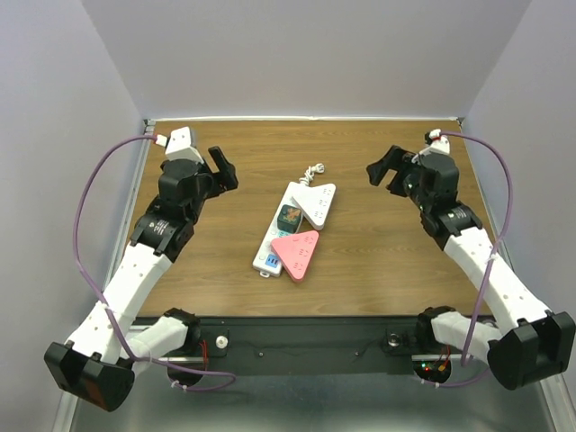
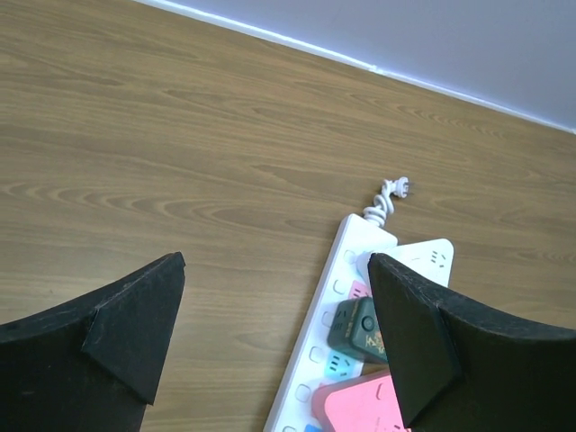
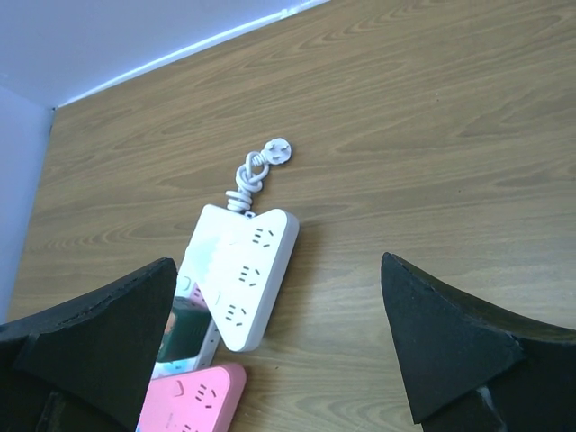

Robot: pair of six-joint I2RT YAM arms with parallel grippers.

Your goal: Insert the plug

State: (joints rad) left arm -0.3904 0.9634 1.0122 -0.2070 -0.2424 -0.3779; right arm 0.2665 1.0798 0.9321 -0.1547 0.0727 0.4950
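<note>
A white plug (image 1: pixel 312 169) on a short coiled cord lies on the wooden table at the far end of a white triangular power strip (image 1: pixel 317 205). That strip overlaps a long white power strip (image 1: pixel 270 243), which carries a dark green adapter (image 1: pixel 289 215) and a pink triangular strip (image 1: pixel 297 252). My left gripper (image 1: pixel 219 175) is open and empty, left of the strips. My right gripper (image 1: pixel 385 171) is open and empty, to their right. The left wrist view shows the plug (image 2: pixel 400 186) beyond the open left gripper (image 2: pixel 274 265). The right wrist view shows the plug (image 3: pixel 279 151) beyond the open right gripper (image 3: pixel 279 263).
Grey walls (image 1: pixel 297 54) enclose the table on the left, back and right. Purple cables loop from both wrists. Bare wood (image 1: pixel 378 261) lies on either side of the strips. The black front rail (image 1: pixel 306 337) runs between the arm bases.
</note>
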